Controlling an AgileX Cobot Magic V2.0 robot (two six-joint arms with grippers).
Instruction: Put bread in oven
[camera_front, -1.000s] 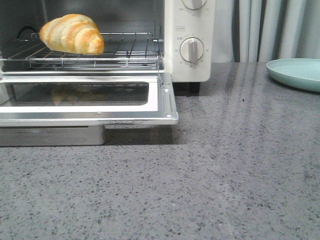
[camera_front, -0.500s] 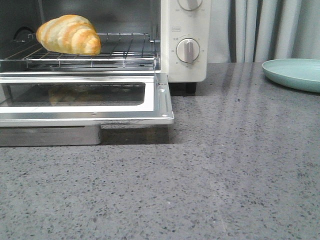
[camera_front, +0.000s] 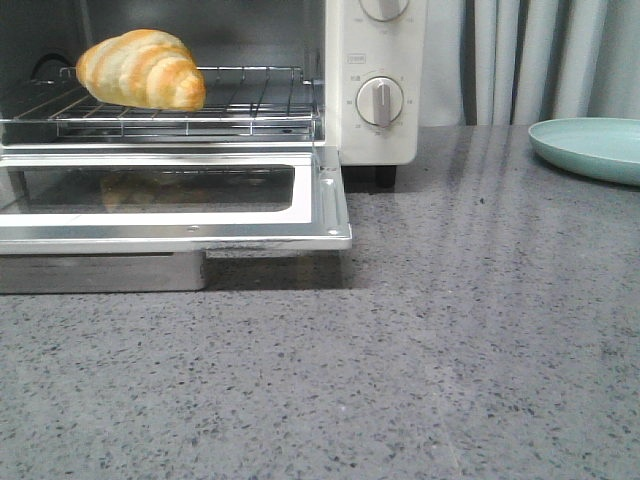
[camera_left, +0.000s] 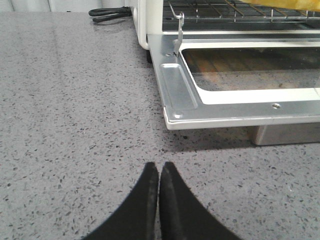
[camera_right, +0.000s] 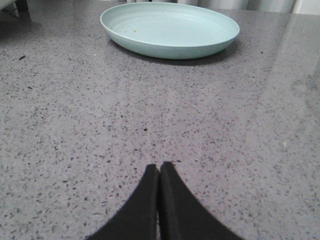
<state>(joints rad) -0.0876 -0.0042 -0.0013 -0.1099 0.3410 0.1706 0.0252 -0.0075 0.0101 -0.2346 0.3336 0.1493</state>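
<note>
- Compared with half a second ago, the whole front view is sitting slightly further right, so the camera seems to be shifting; nothing on the table (camera_front: 450, 350) itself appears to be moving.
- The bread (camera_front: 141, 68) is lying on the wire rack (camera_front: 200, 110) inside the oven (camera_front: 375, 80), which suggests the placing is done; the door (camera_front: 175, 200) is hanging fully open, probably for access.
- The left end effector (camera_left: 159, 172) is hovering low over bare table just before the door's corner, fingers pressed together, holding nothing.
- The right end effector (camera_right: 159, 172) is likewise closed and empty, pointing toward the teal plate (camera_right: 170, 30), which is sitting well apart from the oven.
</note>
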